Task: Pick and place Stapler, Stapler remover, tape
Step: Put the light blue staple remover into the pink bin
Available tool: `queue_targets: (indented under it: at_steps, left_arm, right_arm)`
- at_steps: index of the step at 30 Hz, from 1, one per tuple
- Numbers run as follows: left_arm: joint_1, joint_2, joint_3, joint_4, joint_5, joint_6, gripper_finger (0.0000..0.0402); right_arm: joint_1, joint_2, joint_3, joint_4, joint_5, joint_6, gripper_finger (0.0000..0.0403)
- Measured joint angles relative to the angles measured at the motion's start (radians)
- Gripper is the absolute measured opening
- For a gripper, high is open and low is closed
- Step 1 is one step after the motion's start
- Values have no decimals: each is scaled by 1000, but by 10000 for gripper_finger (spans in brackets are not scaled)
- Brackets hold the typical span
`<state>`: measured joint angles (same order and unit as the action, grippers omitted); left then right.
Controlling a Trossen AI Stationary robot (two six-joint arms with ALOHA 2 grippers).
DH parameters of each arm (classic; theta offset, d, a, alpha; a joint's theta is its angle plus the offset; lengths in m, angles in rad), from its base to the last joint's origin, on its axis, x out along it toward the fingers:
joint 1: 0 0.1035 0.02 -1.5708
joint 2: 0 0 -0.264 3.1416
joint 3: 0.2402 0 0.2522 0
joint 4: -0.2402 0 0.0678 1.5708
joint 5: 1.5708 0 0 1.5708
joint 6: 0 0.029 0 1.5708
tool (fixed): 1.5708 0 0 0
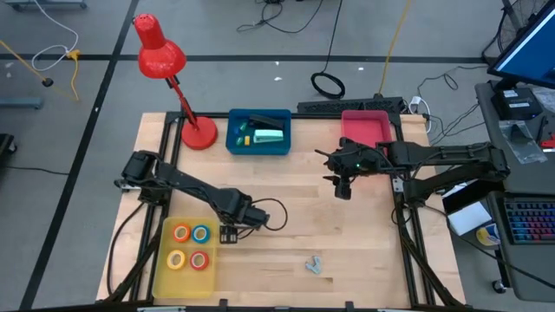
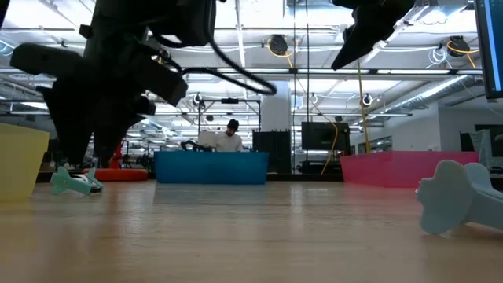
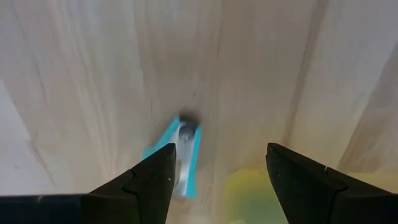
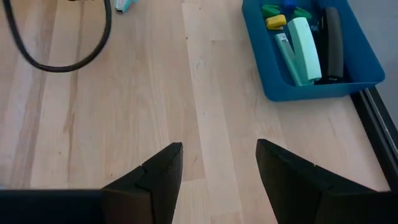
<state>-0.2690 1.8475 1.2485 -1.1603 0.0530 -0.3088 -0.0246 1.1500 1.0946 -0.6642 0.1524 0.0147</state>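
My left gripper (image 1: 230,235) hangs open just right of the yellow tray (image 1: 161,260). Under it a small teal-and-metal stapler remover (image 3: 185,149) lies flat on the table, close by one finger (image 3: 155,177), and I see no touch. The low view shows this teal piece (image 2: 75,182) below the gripper. The orange (image 1: 181,232), blue (image 1: 201,232), yellow (image 1: 177,258) and red (image 1: 199,259) tape rolls lie flat in the tray. A mint stapler (image 4: 306,46) lies in the blue bin (image 1: 258,149). My right gripper (image 1: 342,189) hovers open above bare wood beside the pink bin (image 1: 364,126).
A pale blue stapler remover (image 1: 313,265) lies near the table's near edge. A red desk lamp stands with its base (image 1: 198,134) left of the blue bin. The blue bin also holds a dark bar (image 4: 331,37) and small coloured bits. A black cable (image 4: 56,59) loops near the left arm.
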Motion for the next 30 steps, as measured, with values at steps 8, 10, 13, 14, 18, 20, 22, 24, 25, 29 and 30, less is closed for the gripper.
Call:
queue_targets:
  at_steps: [8,10,13,14,18,20,22,24,25,29,30]
  left_arm:
    - [13,1,-69,3,1,2,250]
    - [22,1,-85,23,-1,8,250]
    - [38,-2,-98,44,-5,9,250]
    - [43,-2,-100,53,-6,14,249]
    - [61,-2,-102,78,-9,47,220]
    - [70,-2,-103,87,-10,67,190]
    - [77,-2,-103,101,-13,86,156]
    - [84,-2,-103,115,-14,101,121]
    - [87,-3,-103,121,-16,108,104]
    - [97,-6,-119,160,-14,122,48]
    - [100,-6,-122,164,-12,125,37]
  right_arm:
    - [0,0,0,2,0,0,197]
    - [0,0,0,2,0,0,196]
    - [0,0,0,2,0,0,197]
    - [0,0,0,2,0,0,196]
    - [0,0,0,2,0,0,197]
    - [0,0,0,2,0,0,196]
    - [0,0,0,2,0,0,196]
    - [0,0,0,2,0,0,197]
    - [0,0,0,2,0,0,196]
    - [0,0,0,2,0,0,197]
    - [0,0,0,2,0,0,197]
